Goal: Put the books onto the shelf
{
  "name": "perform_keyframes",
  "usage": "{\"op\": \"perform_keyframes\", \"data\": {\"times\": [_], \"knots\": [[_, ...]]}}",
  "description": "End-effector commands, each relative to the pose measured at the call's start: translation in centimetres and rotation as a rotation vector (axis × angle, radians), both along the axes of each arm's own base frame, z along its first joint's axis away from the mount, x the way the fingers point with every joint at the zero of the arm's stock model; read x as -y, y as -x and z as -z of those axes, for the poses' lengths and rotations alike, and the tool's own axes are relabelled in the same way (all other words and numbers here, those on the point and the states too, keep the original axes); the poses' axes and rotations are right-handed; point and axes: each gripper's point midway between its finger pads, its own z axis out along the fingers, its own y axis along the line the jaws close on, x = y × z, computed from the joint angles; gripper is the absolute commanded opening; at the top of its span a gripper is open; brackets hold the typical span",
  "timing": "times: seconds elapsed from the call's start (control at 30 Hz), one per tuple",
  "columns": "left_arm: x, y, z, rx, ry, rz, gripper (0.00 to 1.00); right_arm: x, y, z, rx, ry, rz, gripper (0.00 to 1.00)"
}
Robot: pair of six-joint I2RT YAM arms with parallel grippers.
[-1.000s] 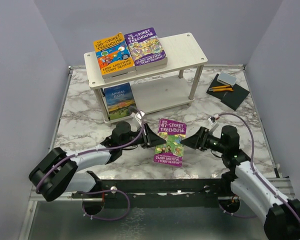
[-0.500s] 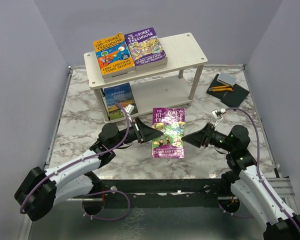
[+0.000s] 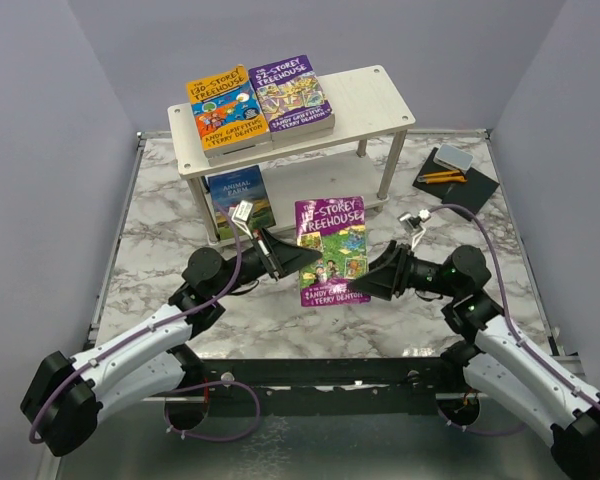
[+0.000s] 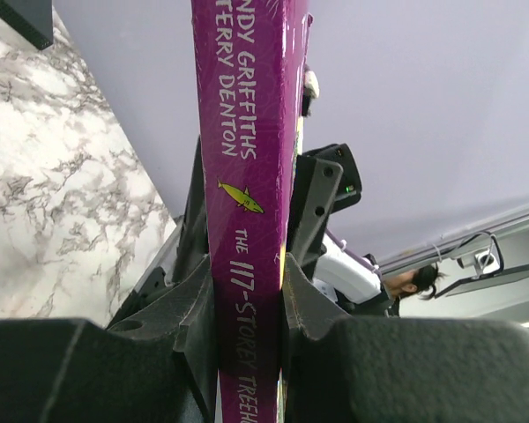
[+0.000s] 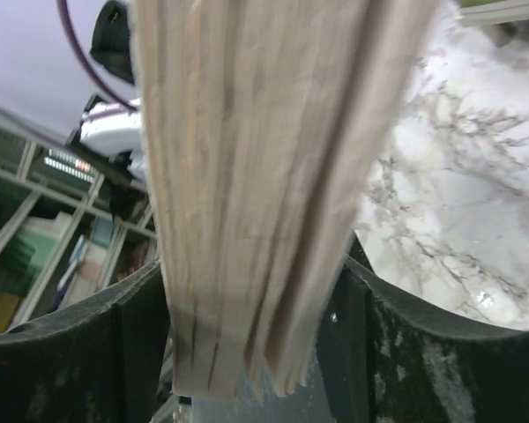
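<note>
A purple "117-Storey Treehouse" book (image 3: 330, 250) hangs in the air in front of the shelf (image 3: 365, 100), cover facing up. My left gripper (image 3: 298, 258) is shut on its spine (image 4: 247, 132), one finger pressing each cover. My right gripper (image 3: 365, 283) stands open around the opposite side. There the fanned page edge (image 5: 256, 176) lies between its wide-set fingers (image 5: 141, 326), loose rather than squeezed. An orange book (image 3: 220, 108) and a purple book (image 3: 290, 95) lie on the shelf's top board. "Animal Farm" (image 3: 238, 200) lies on the lower board.
A flat black pad (image 3: 458, 180) with pencils and an eraser lies at the back right of the marble table (image 3: 160, 240). The shelf's pale posts (image 3: 398, 155) stand just behind the held book. The right half of both shelf boards is bare.
Both arms have carried the purple book up off the table and back toward the shelf. The left grip has held; the right fingers have stayed wide around the page edge.
</note>
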Motion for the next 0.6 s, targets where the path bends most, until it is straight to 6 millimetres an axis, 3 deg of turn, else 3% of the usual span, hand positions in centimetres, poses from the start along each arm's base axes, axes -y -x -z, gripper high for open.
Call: {"op": "perform_keyframes", "data": {"times": [0.0,0.23,0.57], "knots": [[-1.2,-0.3,-4.9,0.117,0.108,-0.070,0.00,-1.8,1.1,-3.5,0.102,-0.062,-0.034,0.70],[-2.0,-1.5,-2.6,0.134,-0.038,-0.171,0.00,-2.3,1.0,-4.6,0.122,-0.072,0.032,0.58],[-3.4,-2.3,-1.8,0.172,-0.166,-0.264,0.00,-3.0,0.4,-4.6,0.083,-0.074,0.049,0.36]]}}
